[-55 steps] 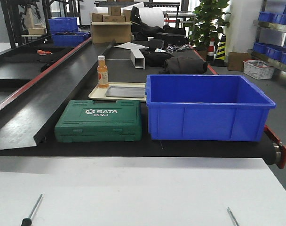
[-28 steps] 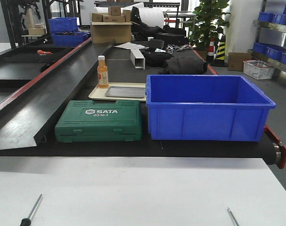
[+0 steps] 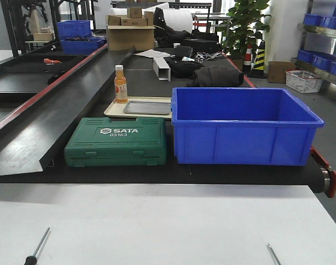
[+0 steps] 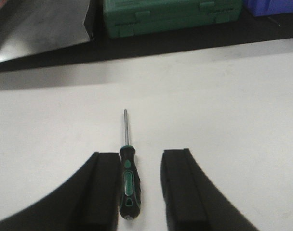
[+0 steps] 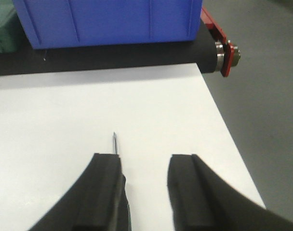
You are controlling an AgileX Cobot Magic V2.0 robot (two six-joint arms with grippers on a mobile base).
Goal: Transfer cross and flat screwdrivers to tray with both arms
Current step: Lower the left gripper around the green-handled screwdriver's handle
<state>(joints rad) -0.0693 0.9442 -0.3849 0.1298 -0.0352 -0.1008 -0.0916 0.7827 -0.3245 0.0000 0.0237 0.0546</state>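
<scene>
One screwdriver [image 4: 127, 180] lies on the white table between the fingers of my open left gripper [image 4: 139, 156], its black-and-green handle close against the left finger, shaft pointing away. In the front view its shaft [image 3: 40, 244] shows at the bottom left. The other screwdriver [image 5: 116, 143] lies mostly hidden under the left finger of my open right gripper [image 5: 144, 161]; only its tip and a sliver of handle show. Its shaft tip [image 3: 273, 254] appears at the bottom right of the front view. The grey metal tray [image 3: 147, 107] rests on a beige tray far back on the black belt.
A green SATA tool case [image 3: 117, 143] and a deep blue bin [image 3: 242, 126] stand on the black belt beyond the white table. An orange bottle [image 3: 120, 84] stands on the beige tray [image 3: 114, 111]. The table's right edge [image 5: 228, 139] drops to the grey floor.
</scene>
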